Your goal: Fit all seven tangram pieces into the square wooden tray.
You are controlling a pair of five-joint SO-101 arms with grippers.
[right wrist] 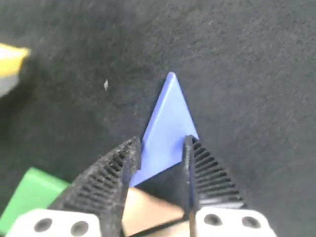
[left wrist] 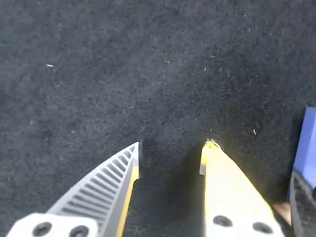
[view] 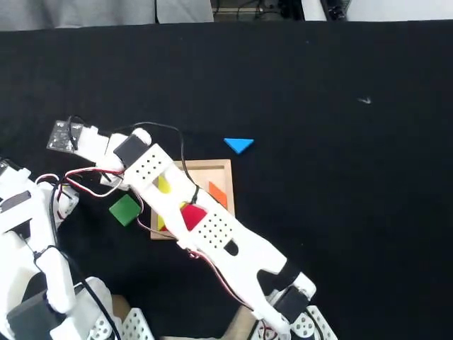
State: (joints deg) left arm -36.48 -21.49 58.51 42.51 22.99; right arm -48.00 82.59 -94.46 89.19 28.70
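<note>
The square wooden tray (view: 212, 166) lies mid-table, partly under my right arm (view: 212, 230), which crosses it toward the left. Yellow (view: 164, 184), orange (view: 218, 193) and red (view: 192, 216) pieces show inside it. A green square (view: 124, 210) (right wrist: 29, 190) lies on the cloth left of the tray. A light blue triangle (view: 238, 145) lies just beyond the tray. My right gripper (right wrist: 160, 143) is part open around a darker blue triangle (right wrist: 168, 118), its black fingers at the two edges. My left gripper (left wrist: 172, 145) hangs open over bare cloth, and a blue piece (left wrist: 306, 143) shows beside it.
Black cloth (view: 340, 177) covers the whole table, with wide free room to the right and at the back. The left arm (view: 28, 234) stands at the near left edge. One yellow fingertip (right wrist: 10, 57) of the other gripper shows close to the darker blue triangle.
</note>
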